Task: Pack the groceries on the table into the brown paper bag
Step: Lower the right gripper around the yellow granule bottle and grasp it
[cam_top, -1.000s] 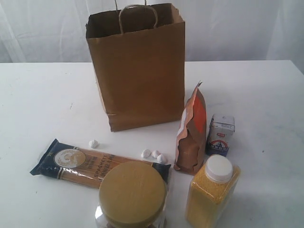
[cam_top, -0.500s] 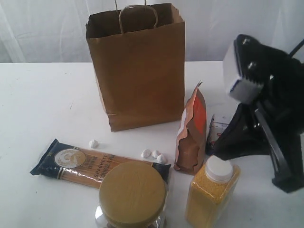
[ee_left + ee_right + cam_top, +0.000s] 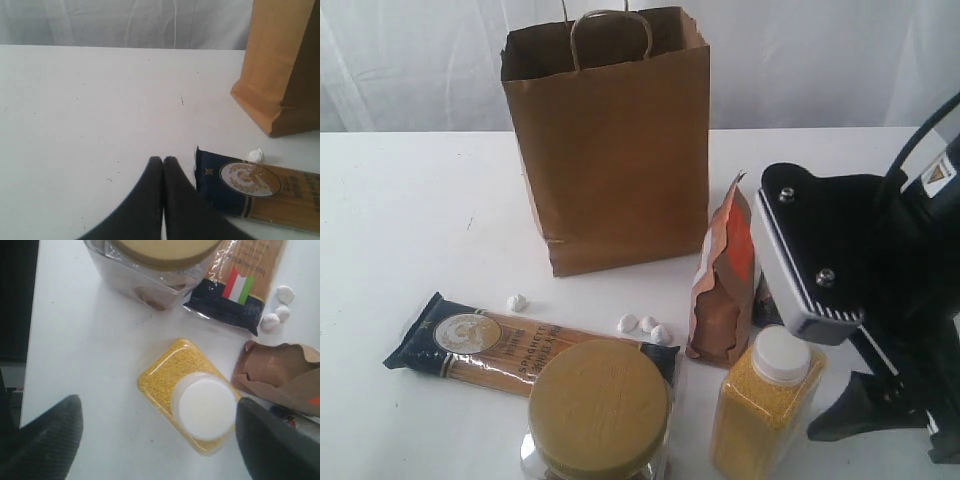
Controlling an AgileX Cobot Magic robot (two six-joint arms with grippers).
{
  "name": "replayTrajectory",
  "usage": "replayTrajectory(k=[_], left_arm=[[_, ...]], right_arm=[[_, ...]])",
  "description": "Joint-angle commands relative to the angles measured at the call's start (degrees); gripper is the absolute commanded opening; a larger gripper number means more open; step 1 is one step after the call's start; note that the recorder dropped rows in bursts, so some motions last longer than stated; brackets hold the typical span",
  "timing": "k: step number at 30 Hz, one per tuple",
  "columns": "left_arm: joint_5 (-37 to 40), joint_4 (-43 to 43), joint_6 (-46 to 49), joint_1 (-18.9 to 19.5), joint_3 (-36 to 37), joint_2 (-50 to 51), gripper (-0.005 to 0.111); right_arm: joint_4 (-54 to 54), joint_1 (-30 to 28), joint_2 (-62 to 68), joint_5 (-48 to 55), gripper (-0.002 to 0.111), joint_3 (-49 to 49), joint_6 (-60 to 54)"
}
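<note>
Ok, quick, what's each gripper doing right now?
Left gripper: closed, empty.
Right gripper: open, holding nothing, over the yellow bottle.

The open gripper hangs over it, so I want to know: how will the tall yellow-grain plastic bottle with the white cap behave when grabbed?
Filled almost to its white cap, the yellow-grain bottle is probably heavy for its size. Its flat, smooth-looking sides seem stiff, maybe slippery. Standing tall on a narrow base, it could tip if nudged sideways.
</note>
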Motion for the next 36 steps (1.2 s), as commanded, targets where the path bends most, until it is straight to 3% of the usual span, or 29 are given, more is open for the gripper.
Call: replayTrajectory(k=[1, 9, 19, 30, 36], left_arm=[[3.0, 0.0, 3.9, -0.1, 0.6, -0.3, 0.000], [0.9, -1.0, 5.0, -0.1, 3.2, -0.3, 0.000], [0.5, -1.0, 5.0, -0.1, 3.2, -0.3, 0.000], [0.5, -1.0, 5.0, -0.1, 3.2, -0.3, 0.000], [0.5, -2.8, 5.0, -0.1, 3.2, -0.3, 0.000]], right_arm=[[-0.2, 0.4, 3.4, -1.3, 0.081, -0.3, 0.7], [-0.2, 0.4, 9.9, -6.8, 0.081, -0.3, 0.1], [-1.9, 0.4, 10.6, -4.5, 0.081, 1.3, 0.0], [-4.9, 0.4, 11.1, -8.6, 0.081, 5.1, -7.5], [-4.8, 0.4, 11.2, -12.8, 0.068, 5.2, -7.5]])
